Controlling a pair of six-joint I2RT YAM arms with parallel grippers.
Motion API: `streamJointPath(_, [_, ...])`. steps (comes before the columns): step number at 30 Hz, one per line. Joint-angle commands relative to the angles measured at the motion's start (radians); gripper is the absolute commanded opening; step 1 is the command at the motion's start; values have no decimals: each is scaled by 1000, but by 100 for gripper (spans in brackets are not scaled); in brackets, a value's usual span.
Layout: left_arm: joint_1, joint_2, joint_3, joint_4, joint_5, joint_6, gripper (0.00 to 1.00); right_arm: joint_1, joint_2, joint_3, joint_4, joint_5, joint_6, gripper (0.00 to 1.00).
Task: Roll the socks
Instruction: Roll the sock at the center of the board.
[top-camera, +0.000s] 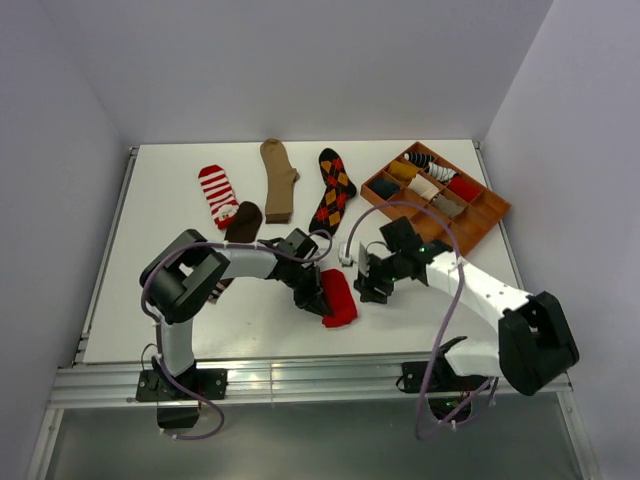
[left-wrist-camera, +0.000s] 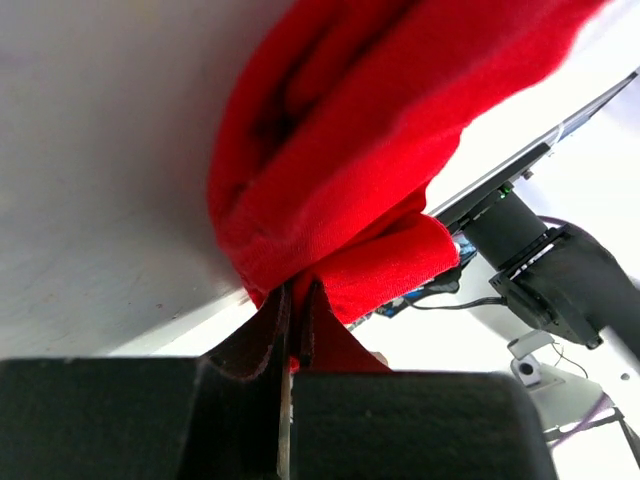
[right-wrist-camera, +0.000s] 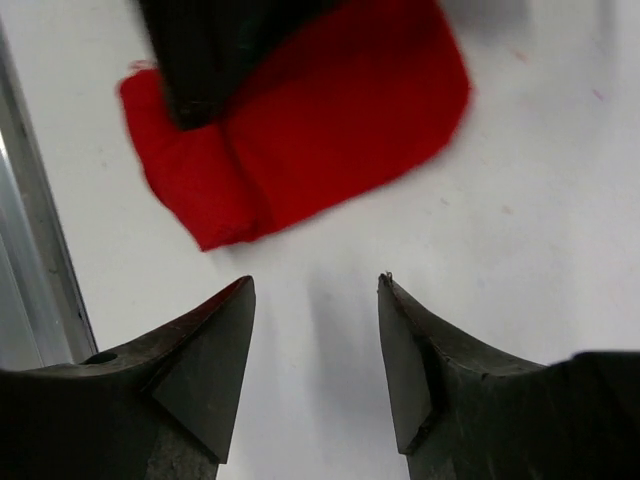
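Sock in hand: the red sock (left-wrist-camera: 340, 170) is pinched by its edge in my left gripper (left-wrist-camera: 296, 310), bunched just ahead of it. My right gripper (right-wrist-camera: 315, 340) hangs spread and empty, the bundle just beyond its tips. I'd pinch firm and tuck tight.

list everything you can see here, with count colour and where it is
red sock: one, red, partly folded, front centre of the table, pinched by the left gripper
red-white striped sock: one, flat, back left
dark brown sock: one, just right of the striped one
tan sock: one, flat, back centre
black argyle sock: one, black with red and orange diamonds, right of the tan one
wooden tray: one, brown, compartments, back right
rolled socks: about seven, mixed colours, in the tray
table: one, white
left gripper: black, shut on the red sock
right gripper: black, open, empty, beside the red sock
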Motion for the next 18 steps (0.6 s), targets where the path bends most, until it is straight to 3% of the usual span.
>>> streamJointPath(1, [12,57,37,-153,-48,62,0,116,-96,-86,118,48,-84,61])
streamJointPath(7, [13,80,63,-164,-37,63,0,287,-181,-172,192,111,-82,64])
streamJointPath(18, [15,93,60,-147,-17,65,0,448,-155,-215,243,215,-55,63])
